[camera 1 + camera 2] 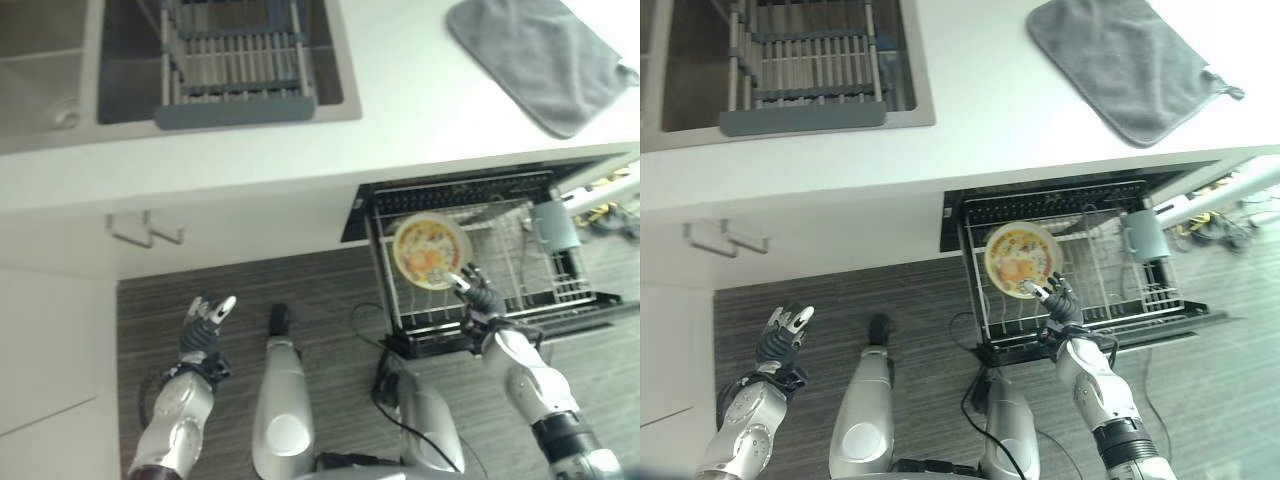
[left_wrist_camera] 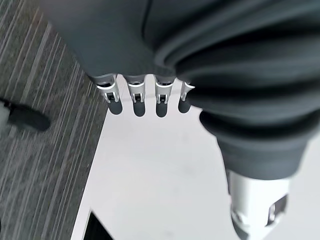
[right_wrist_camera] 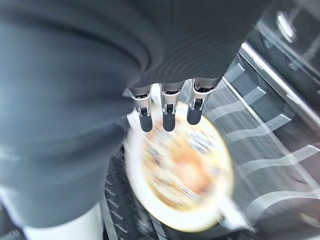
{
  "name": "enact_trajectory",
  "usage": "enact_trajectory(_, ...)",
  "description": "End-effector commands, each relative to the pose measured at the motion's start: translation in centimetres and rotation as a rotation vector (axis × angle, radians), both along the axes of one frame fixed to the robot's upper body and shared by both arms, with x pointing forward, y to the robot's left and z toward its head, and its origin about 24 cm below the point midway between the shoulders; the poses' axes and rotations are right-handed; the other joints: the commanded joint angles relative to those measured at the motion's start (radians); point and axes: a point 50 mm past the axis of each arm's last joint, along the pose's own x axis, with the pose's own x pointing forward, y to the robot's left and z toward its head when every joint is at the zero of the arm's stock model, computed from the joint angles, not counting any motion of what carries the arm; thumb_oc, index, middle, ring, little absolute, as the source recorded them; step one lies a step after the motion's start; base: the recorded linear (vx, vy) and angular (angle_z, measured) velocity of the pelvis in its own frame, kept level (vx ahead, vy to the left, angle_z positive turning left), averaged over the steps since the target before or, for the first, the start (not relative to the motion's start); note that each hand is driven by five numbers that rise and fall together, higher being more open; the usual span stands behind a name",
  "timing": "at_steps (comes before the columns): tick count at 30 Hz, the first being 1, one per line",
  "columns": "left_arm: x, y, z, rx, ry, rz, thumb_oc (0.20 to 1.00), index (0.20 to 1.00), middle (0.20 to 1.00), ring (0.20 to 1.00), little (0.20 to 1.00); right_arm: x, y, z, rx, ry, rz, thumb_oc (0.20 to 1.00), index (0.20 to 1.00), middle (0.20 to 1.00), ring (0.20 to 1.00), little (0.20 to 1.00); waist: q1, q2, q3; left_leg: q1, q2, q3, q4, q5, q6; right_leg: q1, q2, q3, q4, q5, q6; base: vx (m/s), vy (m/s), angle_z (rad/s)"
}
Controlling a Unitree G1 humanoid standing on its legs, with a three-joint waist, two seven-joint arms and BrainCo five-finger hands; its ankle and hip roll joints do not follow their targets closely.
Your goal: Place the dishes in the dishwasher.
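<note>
White tabletop (image 1: 420,100) runs above grey wood-grain floor, carrying a soft grey cloth mat (image 1: 540,55) beside a steel sink holding a ribbed grey drying rack (image 1: 235,60). Below, the wire dishwasher rack (image 1: 1120,285) holds the round, yellow-patterned plate (image 1: 1020,258) lying face up on its tines. The right hand (image 1: 1058,297) hovers above its rim with straight fingers; the left hand (image 1: 205,322) hangs relaxed. This dish seems nearly loaded.
</note>
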Motion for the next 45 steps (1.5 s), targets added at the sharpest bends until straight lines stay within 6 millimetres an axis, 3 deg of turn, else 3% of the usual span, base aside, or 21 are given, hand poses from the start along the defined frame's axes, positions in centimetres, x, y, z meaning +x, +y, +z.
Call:
enact_trajectory(1,-0.6,1.5,1.9,0.097,-0.051,0.020,1.000,1.000,1.000,1.000,1.000,1.5,0.3,3.4,0.109,-0.165,0.012,1.000,1.000,1.000,1.000,1.000,0.003,-0.002,-0.042,0.071,-0.058,0.068,-0.013,-0.110,0.085,0.026,0.015,0.038,-0.124,0.083,-0.032,0.06,-0.071,-0.01)
enact_trajectory(7,-1.6,2.7,1.8,0.122,-0.032,0.069,1.000,1.000,1.000,1.000,1.000,-0.7,-2.2,6.4,0.117,-0.327,-0.030,1.000,1.000,1.000,1.000,1.000,-0.029,-0.034,-0.114,0.158,-0.037,0.131,-0.164,-0.063,0.085,0.114,0.008,0.032,-0.255,0.143,0.007,0.05,-0.069,-0.10)
enact_trajectory(12,-2.8,3.5,0.1,0.134,0.038,0.104,1.000,1.000,1.000,1.000,1.000,-3.3,-5.5,9.0,-0.129,-0.418,-0.216,1.000,1.000,1.000,1.000,1.000,-0.076,-0.031,-0.198,0.226,-0.020,0.192,-0.279,-0.021,0.079,0.163,-0.001,0.025,-0.330,0.181,0.032,0.02,-0.040,-0.21)
enact_trajectory(15,-3.3,3.8,-1.2,0.126,0.079,0.128,1.000,1.000,1.000,1.000,1.000,-4.5,-6.6,8.4,-0.245,-0.377,-0.334,1.000,1.000,1.000,1.000,1.000,-0.105,-0.015,-0.233,0.237,-0.016,0.216,-0.297,-0.014,0.072,0.174,-0.010,0.023,-0.361,0.198,0.041,-0.02,0.002,-0.16)
enact_trajectory(17,-3.7,3.7,-2.1,0.108,0.105,0.140,1.000,1.000,1.000,1.000,1.000,-5.4,-7.3,7.3,-0.366,-0.300,-0.435,1.000,1.000,1.000,1.000,1.000,-0.121,0.001,-0.245,0.249,-0.017,0.229,-0.295,-0.016,0.072,0.176,-0.015,0.029,-0.368,0.200,0.041,-0.02,0.064,-0.25)
enact_trajectory(23,-5.6,3.2,-4.0,0.072,0.178,0.139,1.000,1.000,1.000,1.000,1.000,-9.1,-8.1,-0.1,-0.428,0.016,-0.581,1.000,1.000,1.000,1.000,1.000,-0.131,0.035,-0.263,0.270,-0.012,0.251,-0.281,-0.012,0.063,0.218,-0.032,0.022,-0.377,0.185,0.043,0.04,0.017,-0.14)
enact_trajectory(24,-5.9,3.1,-4.4,0.060,0.193,0.133,1.000,1.000,1.000,1.000,1.000,-9.8,-8.0,-2.2,-0.411,0.096,-0.596,1.000,1.000,1.000,1.000,1.000,-0.129,0.046,-0.265,0.273,-0.012,0.251,-0.282,-0.011,0.060,0.225,-0.035,0.017,-0.382,0.183,0.044,0.04,0.006,-0.06)
enact_trajectory(28,-5.8,2.5,-5.3,0.059,0.224,0.084,1.000,1.000,1.000,1.000,1.000,-11.3,-6.9,-8.0,-0.177,0.326,-0.642,1.000,1.000,1.000,1.000,1.000,-0.109,0.075,-0.270,0.273,-0.017,0.236,-0.278,-0.005,0.053,0.246,-0.044,-0.004,-0.383,0.173,0.040,0.04,-0.008,0.01)
enact_trajectory(32,-5.6,2.0,-6.3,0.054,0.257,0.053,1.000,1.000,1.000,1.000,1.000,-11.8,-5.2,-11.9,0.117,0.485,-0.715,1.000,1.000,1.000,1.000,1.000,-0.090,0.106,-0.278,0.274,-0.020,0.217,-0.279,0.003,0.041,0.262,-0.051,-0.022,-0.383,0.162,0.034,0.07,-0.005,0.13)
enact_trajectory(33,-5.7,1.7,-6.8,0.046,0.269,0.050,1.000,1.000,1.000,1.000,1.000,-11.8,-4.4,-13.0,0.230,0.528,-0.759,0.689,0.689,0.689,0.689,0.689,-0.084,0.121,-0.282,0.275,-0.021,0.211,-0.280,0.008,0.034,0.267,-0.054,-0.028,-0.383,0.158,0.031,0.07,0.017,0.17)
enact_trajectory(34,-5.7,1.5,-6.9,0.043,0.273,0.047,1.000,1.000,1.000,1.000,1.000,-11.9,-4.1,-13.5,0.285,0.538,-0.779,0.511,0.511,0.511,0.511,0.511,-0.081,0.127,-0.284,0.275,-0.021,0.208,-0.280,0.009,0.032,0.270,-0.055,-0.031,-0.383,0.158,0.031,0.07,0.021,0.11)
enact_trajectory(35,-5.7,1.2,-7.2,0.037,0.281,0.038,1.000,1.000,1.000,1.000,1.000,-12.0,-3.6,-14.2,0.396,0.559,-0.821,0.200,0.200,0.200,0.200,0.200,-0.076,0.141,-0.288,0.276,-0.023,0.200,-0.282,0.012,0.029,0.272,-0.058,-0.036,-0.383,0.156,0.030,0.05,0.015,0.10)
enact_trajectory(40,-6.7,0.0,-8.4,0.012,0.323,0.012,1.000,1.000,1.000,1.000,1.000,-11.3,-2.0,-15.4,0.723,0.542,-0.872,0.200,0.200,0.200,0.200,0.200,-0.061,0.181,-0.304,0.280,-0.028,0.172,-0.288,0.016,0.021,0.275,-0.066,-0.051,-0.383,0.152,0.027,0.03,0.031,0.19)
enact_trajectory(45,-7.6,-0.5,-8.9,-0.002,0.355,0.001,1.000,1.000,1.000,1.000,1.000,-10.0,-2.3,-14.9,0.756,0.482,-0.837,0.200,0.200,0.200,0.200,0.200,-0.049,0.199,-0.315,0.290,-0.029,0.152,-0.293,0.014,0.018,0.276,-0.071,-0.062,-0.383,0.152,0.026,0.03,0.021,0.12)
